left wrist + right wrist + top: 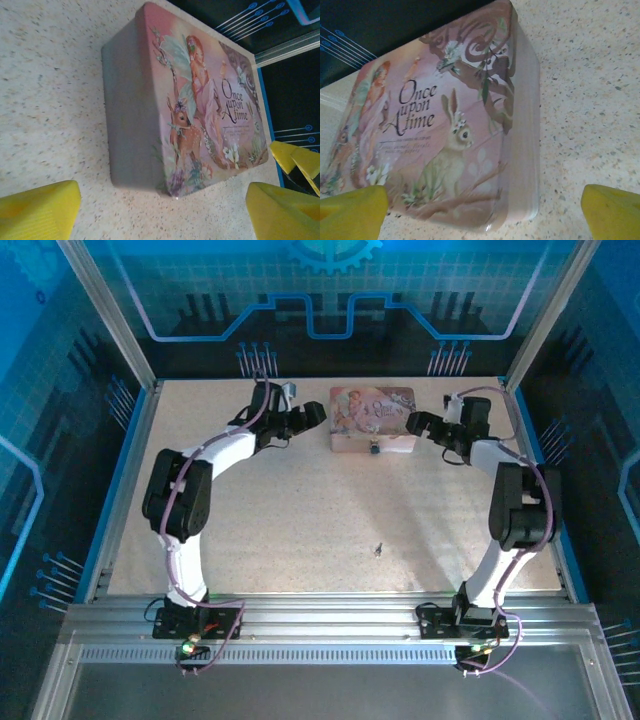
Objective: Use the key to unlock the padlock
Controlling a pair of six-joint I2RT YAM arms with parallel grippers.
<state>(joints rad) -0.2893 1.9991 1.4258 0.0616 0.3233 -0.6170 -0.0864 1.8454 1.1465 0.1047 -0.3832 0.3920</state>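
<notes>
The padlock is hanging as a small dark body against the near wall of the pink tin, roughly midway between the left gripper and the right gripper, and touching neither. The two grippers are flanking the tin's short ends, each just beside it. The key is lying as a thin dark speck on the table, well apart from both grippers and nearer the arm bases than the tin. In the left wrist view the yellow fingers are standing wide apart with nothing between them, the tin's end wall just ahead of the gap. The right wrist view is reporting the same: ribbed yellow fingers spread, nothing pinched, the tin's rounded corner facing the opening. The tin is rectangular, with smooth glossy metal and rounded edges; the table is a pale speckled surface, matte and stone-like. From overhead the lid is reading as a pink blur. The left wrist camera is resolving a fairy and a fawn, plus the opposite gripper's yellow tips past the far corner. The right wrist camera is resolving a rabbit, branches and the lettering "Once upon A time".
</notes>
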